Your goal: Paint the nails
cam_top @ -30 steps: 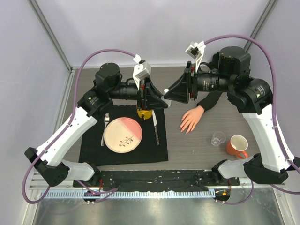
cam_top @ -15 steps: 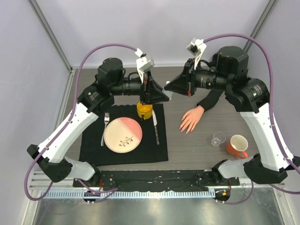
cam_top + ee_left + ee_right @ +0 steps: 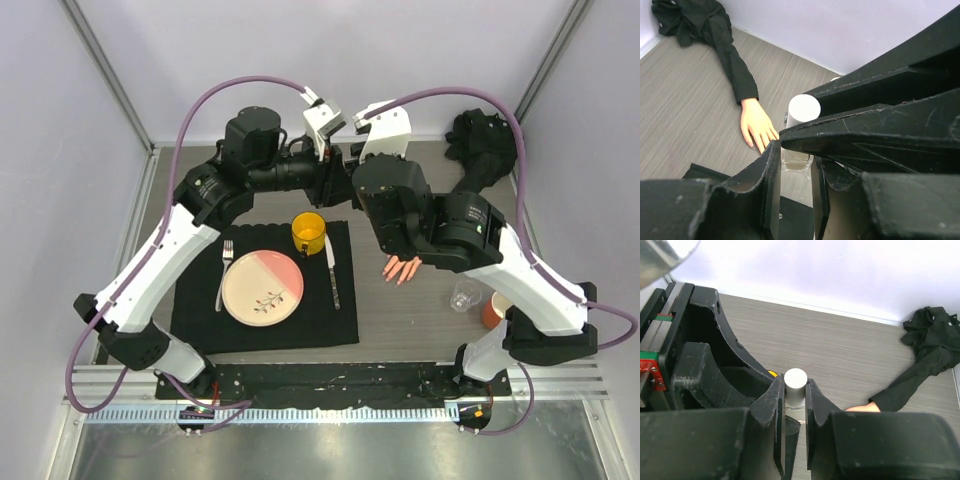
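Small clear bottle [image 3: 797, 160] clamped by left gripper [image 3: 795, 167]; white cap [image 3: 795, 380] pinched by right gripper [image 3: 795, 390]. Contents not discernible. Mannequin hand [image 3: 756, 125] laid flat, long axis sleeve-to-fingertips, nails [image 3: 762, 148] pointed toward arm bases.

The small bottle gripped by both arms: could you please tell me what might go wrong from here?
1. The left gripper clamps the clear bottle while the right gripper pinches its white cap; a jerky pull could slip the glass or spill polish.
2. The two grippers crowd each other and may collide.
3. In the top view the right arm covers most of the mannequin hand, leaving little to aim by.
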Motion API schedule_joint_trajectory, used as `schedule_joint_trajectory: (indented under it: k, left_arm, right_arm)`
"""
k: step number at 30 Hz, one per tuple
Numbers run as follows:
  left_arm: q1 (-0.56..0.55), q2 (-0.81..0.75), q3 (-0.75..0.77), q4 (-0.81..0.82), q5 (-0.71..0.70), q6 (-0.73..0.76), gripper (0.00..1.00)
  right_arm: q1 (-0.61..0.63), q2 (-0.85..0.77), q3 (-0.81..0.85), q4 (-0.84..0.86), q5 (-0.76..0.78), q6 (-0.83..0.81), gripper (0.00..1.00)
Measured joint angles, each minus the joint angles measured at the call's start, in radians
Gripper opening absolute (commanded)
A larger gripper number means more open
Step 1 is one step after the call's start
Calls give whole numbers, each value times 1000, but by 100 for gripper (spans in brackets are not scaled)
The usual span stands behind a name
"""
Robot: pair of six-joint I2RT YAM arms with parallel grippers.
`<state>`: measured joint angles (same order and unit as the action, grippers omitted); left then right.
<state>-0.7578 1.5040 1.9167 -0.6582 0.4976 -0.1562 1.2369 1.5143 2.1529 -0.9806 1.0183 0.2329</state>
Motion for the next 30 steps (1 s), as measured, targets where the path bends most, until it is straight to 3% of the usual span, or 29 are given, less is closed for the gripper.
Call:
schedule_joint_trajectory:
  k: [2, 3, 4, 10, 16, 20, 24, 30]
  left_arm:
    - [2, 2, -3, 8, 3, 2, 0]
    - [1, 0, -11, 18, 5, 1, 0]
    - [1, -2, -21, 24, 8, 1, 0]
    - [54, -23, -151, 87, 15, -26, 0]
    - [66, -26, -236, 103, 152, -49, 0]
    - [64, -59, -282, 150, 269, -63, 0]
    - [64, -113, -327, 200, 350, -74, 0]
    - [64, -161, -355, 259, 450, -80, 0]
  right_arm:
    - [-3, -2, -6, 3, 6, 7, 25]
    - [-10, -16, -26, 16, -11, 6, 42]
    - [-24, -33, -48, 28, -47, 2, 50]
    - [-201, -146, -140, 37, -455, -25, 63]
    - [-436, -188, -137, 27, -1008, -66, 58]
    - [-517, -180, -137, 8, -1294, -79, 55]
    - [-562, -176, -139, 5, -1461, -83, 54]
    - [-587, -177, -143, 4, -1585, -88, 53]
